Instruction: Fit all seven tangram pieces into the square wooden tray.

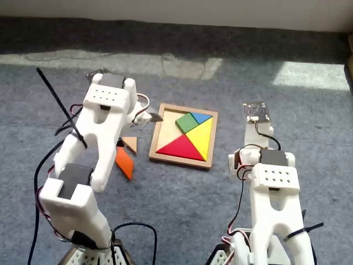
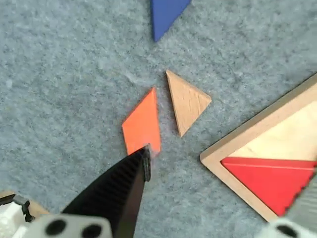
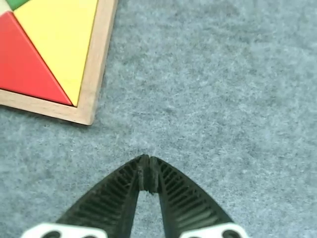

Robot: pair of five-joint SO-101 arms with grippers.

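tray (image 1: 179, 160) part-filled, orange piece (image 1: 124, 163), wooden triangle (image 1: 131, 144) beside it

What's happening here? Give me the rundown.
Two robot arms are at a tangram tray. The red piece, yellow piece, green piece and blue piece already sit in it. The left gripper is open over the carpet beside the tray, one fingertip at the orange piece; a wooden triangle and a blue triangle lie nearby. The right gripper is shut, empty, on the tray's other side.
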